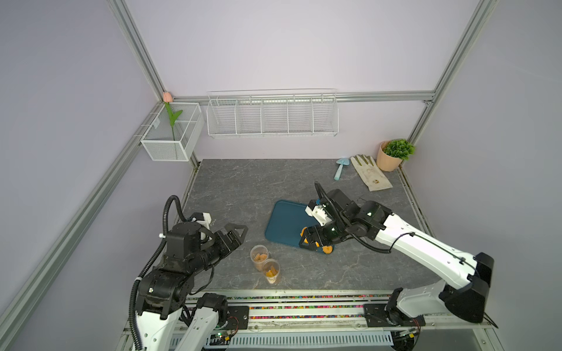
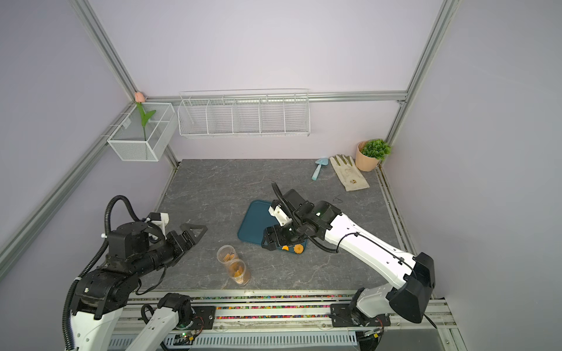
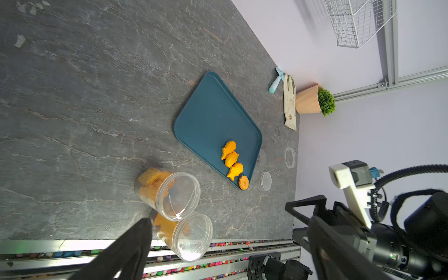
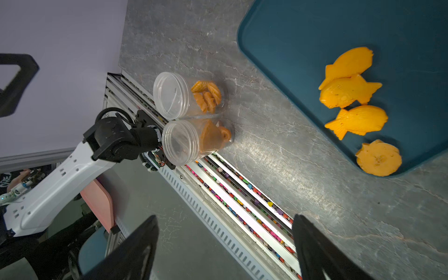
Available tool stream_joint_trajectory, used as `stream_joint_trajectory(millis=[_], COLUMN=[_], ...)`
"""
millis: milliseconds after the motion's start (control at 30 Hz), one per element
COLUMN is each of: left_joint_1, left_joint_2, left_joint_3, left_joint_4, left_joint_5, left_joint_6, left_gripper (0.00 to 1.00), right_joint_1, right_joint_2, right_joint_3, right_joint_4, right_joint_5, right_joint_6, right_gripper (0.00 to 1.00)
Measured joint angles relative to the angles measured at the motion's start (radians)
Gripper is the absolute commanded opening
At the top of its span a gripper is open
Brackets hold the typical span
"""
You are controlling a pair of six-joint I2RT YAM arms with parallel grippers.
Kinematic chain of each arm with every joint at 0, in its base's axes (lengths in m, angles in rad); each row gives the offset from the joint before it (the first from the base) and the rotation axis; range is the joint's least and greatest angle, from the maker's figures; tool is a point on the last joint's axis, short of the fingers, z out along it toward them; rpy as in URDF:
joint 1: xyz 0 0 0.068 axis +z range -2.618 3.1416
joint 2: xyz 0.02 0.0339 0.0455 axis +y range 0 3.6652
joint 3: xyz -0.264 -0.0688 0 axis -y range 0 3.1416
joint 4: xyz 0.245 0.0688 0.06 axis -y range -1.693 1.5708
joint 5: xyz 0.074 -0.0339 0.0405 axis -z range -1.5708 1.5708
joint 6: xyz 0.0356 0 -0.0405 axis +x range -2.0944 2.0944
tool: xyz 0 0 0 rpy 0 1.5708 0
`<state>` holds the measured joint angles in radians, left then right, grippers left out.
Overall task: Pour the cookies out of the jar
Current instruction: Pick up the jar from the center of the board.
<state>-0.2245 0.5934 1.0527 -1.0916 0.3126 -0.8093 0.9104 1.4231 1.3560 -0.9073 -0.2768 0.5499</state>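
Two clear jars (image 1: pixel 259 255) (image 1: pixel 271 270) stand side by side, without lids, near the table's front edge, both holding orange and tan cookies (image 4: pixel 207 95). Several orange cookies (image 3: pixel 231 160), fish shapes and a round one, lie at the near corner of a teal tray (image 1: pixel 284 221). My right gripper (image 4: pixel 225 218) hovers over that corner, open, with nothing between its fingers. To the left of the jars is my left gripper (image 1: pixel 240 234), also open and empty, and its fingers (image 3: pixel 138 240) are well clear of both jars (image 3: pixel 186 235).
Two clear lids (image 3: pixel 290 157) (image 3: pixel 266 180) lie on the table beyond the tray's corner. A light blue trowel (image 1: pixel 340 168), a glove (image 1: pixel 369 173) and a potted plant (image 1: pixel 392 155) are at the back right. Wire baskets (image 1: pixel 272 115) hang on the back wall.
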Motion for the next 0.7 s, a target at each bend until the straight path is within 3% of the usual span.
stream_joint_trajectory(millis=[233, 467, 700], left_joint_1=[0.0, 0.0, 0.0], left_joint_2=[0.061, 0.005, 0.015], left_joint_3=[0.0, -0.004, -0.004], left_joint_4=[-0.005, -0.021, -0.049], left_joint_5=[-0.01, -0.029, -0.046], left_joint_6=[0.026, 0.036, 0.055], left_gripper=[1.0, 1.0, 1.0], right_joint_1=[0.125, 0.248, 0.341], right_joint_2=[0.152, 0.346, 0.424], right_joint_3=[0.054, 0.248, 0.369], right_joint_4=[0.034, 0.022, -0.071], right_joint_5=[0.01, 0.021, 0.084], right_joint_6=[0.001, -0.016, -0.029], right_gripper=[0.88, 0.88, 0.88])
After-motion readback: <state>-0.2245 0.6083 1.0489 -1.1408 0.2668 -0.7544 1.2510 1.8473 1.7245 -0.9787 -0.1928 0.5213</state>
